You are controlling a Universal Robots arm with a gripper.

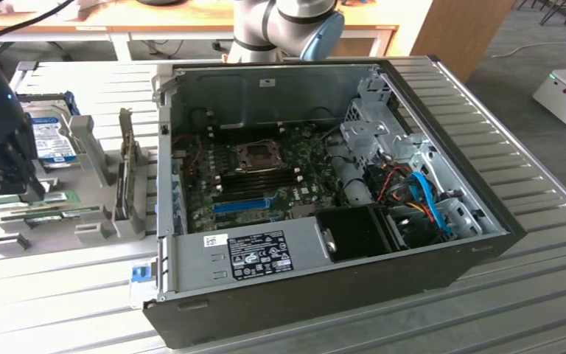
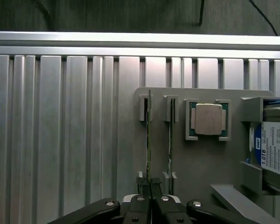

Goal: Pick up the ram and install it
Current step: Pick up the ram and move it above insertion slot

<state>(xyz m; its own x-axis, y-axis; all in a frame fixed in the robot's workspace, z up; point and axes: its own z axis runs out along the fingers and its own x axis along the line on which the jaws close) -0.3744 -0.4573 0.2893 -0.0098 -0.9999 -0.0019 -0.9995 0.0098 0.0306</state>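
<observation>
Ribbed aluminium decking forms the desk [image 1: 548,295], and on it a grey fixture plate [image 2: 200,163] is laid out just beside an open computer case [image 1: 441,251], the plate being on the exterior view's left of the case. Two thin green sticks are seen on edge, one stood in slotted brackets on the plate and one held above its own, side by side and parallel but apart. The ram [image 2: 149,135] in question is judged to be the one further from the processor [image 2: 208,119]; the second stick [image 2: 171,135] is seated between it and the processor's holder. A hard drive [image 2: 273,149] with a blue label is noted beyond the processor, well clear of the work. The gripper [image 2: 150,183] is positioned directly over the end of the ram nearest the wrist, and its jaws are seen clenched across the ram's thin edge, one pad on each flat face, so the stick is taken to be grasped. The ram's long axis is observed to run straight out from the jaws above the plate toward the far bracket, square to the line on which the jaws close. A lift is evident: the ram is seen clear of both brackets. The motherboard [image 1: 263,173] is exposed inside the case, well apart from the jaws, toward the exterior view's right.
</observation>
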